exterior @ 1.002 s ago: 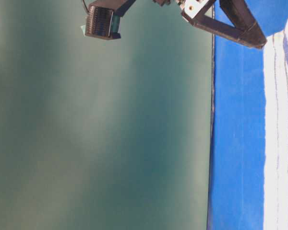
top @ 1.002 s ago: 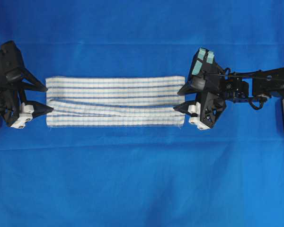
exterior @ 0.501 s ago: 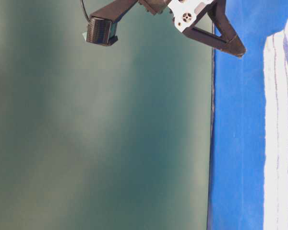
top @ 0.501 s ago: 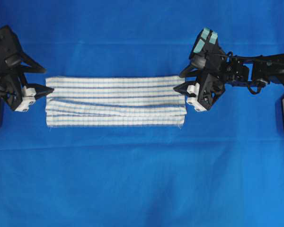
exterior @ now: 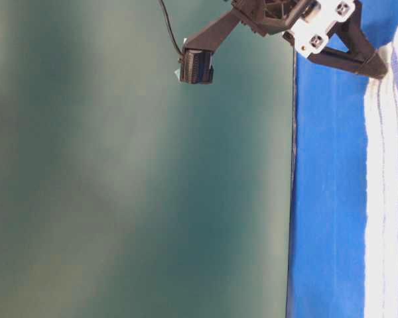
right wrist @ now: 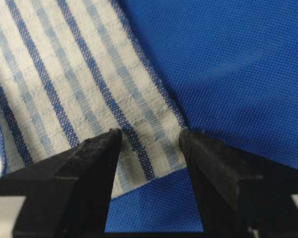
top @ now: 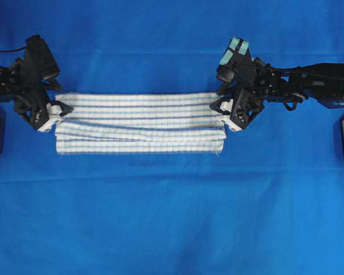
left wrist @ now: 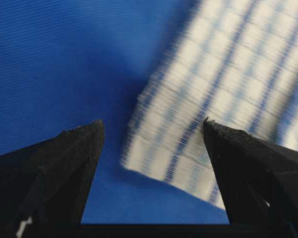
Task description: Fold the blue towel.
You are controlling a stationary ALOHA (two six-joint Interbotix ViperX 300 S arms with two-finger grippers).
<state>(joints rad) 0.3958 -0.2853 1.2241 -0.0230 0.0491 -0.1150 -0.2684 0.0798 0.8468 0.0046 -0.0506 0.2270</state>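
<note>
**Both grippers set at the far corners of the half-folded towel**

Left gripper [top: 62, 110], black with white blocks at the finger bases: fingers spread wide, nothing between them. The left wrist view showed a blurred corner of the rectangular white woven towel with thin dark-blue and light-blue stripes [top: 140, 122] lying in the gap ahead of the fingertips, nearer the right finger [left wrist: 248, 168]. Contact not certain from the overhead view; the tips stood at the towel's upper left corner.

The towel lay flat on the plain solid-blue table cloth [top: 172, 217], stretched as a long band between the two grippers, a loose lengthwise lap visible along its lower half. Judged partway folded.

Right gripper [top: 223, 110]: fingers likewise well apart, gripping nothing. In the right wrist view the towel's corner sat directly between and just beyond the two fingertips, hem running alongside the right finger [right wrist: 223, 168]. Likely placed so for a matched pinch of both far corners.
</note>
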